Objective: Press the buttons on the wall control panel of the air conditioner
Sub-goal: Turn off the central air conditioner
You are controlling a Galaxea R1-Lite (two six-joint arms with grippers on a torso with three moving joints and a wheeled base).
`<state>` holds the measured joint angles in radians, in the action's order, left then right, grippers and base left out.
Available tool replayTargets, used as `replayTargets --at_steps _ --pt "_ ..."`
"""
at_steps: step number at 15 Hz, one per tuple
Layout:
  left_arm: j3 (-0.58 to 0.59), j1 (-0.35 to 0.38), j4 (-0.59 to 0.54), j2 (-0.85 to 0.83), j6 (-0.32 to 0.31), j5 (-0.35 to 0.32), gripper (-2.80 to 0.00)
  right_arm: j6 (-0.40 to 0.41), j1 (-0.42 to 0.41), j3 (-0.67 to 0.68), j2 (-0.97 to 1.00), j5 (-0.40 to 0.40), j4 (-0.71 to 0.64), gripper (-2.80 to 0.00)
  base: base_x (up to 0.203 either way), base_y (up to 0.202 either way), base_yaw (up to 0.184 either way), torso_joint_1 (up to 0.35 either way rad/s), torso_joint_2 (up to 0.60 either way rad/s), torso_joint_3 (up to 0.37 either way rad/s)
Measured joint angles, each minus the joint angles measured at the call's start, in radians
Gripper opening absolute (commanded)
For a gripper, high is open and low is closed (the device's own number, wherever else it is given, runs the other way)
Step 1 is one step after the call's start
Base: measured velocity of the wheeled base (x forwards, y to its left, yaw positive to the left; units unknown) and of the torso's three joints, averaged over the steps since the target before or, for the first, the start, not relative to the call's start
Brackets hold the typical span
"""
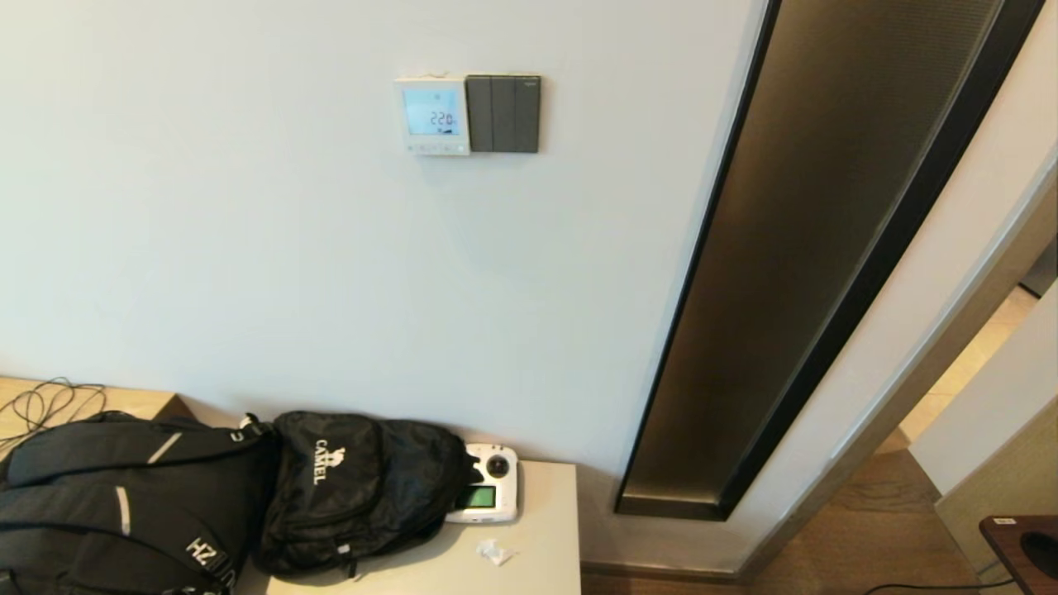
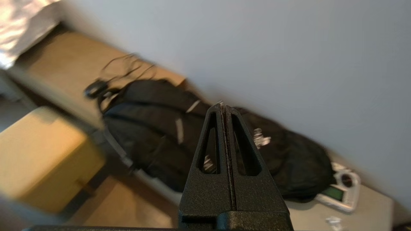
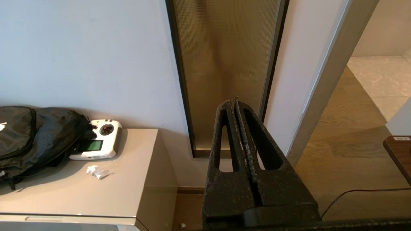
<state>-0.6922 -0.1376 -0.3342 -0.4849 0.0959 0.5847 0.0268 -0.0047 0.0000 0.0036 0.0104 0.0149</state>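
The white air conditioner control panel (image 1: 431, 116) hangs on the wall in the head view. Its lit screen reads 22.0, with a row of small buttons (image 1: 432, 147) along its bottom edge. A dark grey three-key light switch (image 1: 503, 113) sits right beside it. Neither arm shows in the head view. My left gripper (image 2: 223, 107) is shut and empty, low down, pointing over the black backpacks. My right gripper (image 3: 233, 102) is shut and empty, low down, pointing at the base of the bronze wall strip. The panel is out of both wrist views.
Two black backpacks (image 1: 157, 496) lie on a beige cabinet (image 1: 545, 545) under the panel, with a white remote controller (image 1: 489, 494) and a scrap of paper (image 1: 494, 551). A tall bronze panel (image 1: 793, 273) stands to the right, then a doorway. Cables (image 1: 50, 405) lie far left.
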Motion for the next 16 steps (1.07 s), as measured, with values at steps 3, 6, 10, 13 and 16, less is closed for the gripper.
replayTargets --at_steps 3,6,10,13,16 --pt "0.097 0.176 -0.086 0.129 0.03 -0.111 -2.8 0.0 0.0 0.0 0.0 0.0 0.0 -2.8 0.0 0.0 0.0 0.0 0.0 0.0" --pt "0.265 0.211 -0.019 0.186 0.032 -0.271 -2.8 0.0 0.0 0.0 0.0 0.0 0.0 -2.8 0.0 0.0 0.0 0.0 0.0 0.0" --pt "0.532 0.164 0.188 0.284 -0.072 -0.39 -2.8 0.0 0.001 0.0 0.0 0.0 0.0 -2.8 0.0 0.0 0.0 0.0 0.0 0.0" --pt "0.598 0.147 0.207 0.405 -0.109 -0.492 -2.8 0.023 0.003 -0.001 0.0 0.002 0.003 -2.8 0.0 0.0 0.0 0.0 0.0 0.0" --pt "0.639 0.143 0.223 0.466 -0.122 -0.585 -2.8 0.098 0.003 -0.002 0.0 0.026 0.006 -2.8 0.0 0.0 0.0 0.0 0.0 0.0"
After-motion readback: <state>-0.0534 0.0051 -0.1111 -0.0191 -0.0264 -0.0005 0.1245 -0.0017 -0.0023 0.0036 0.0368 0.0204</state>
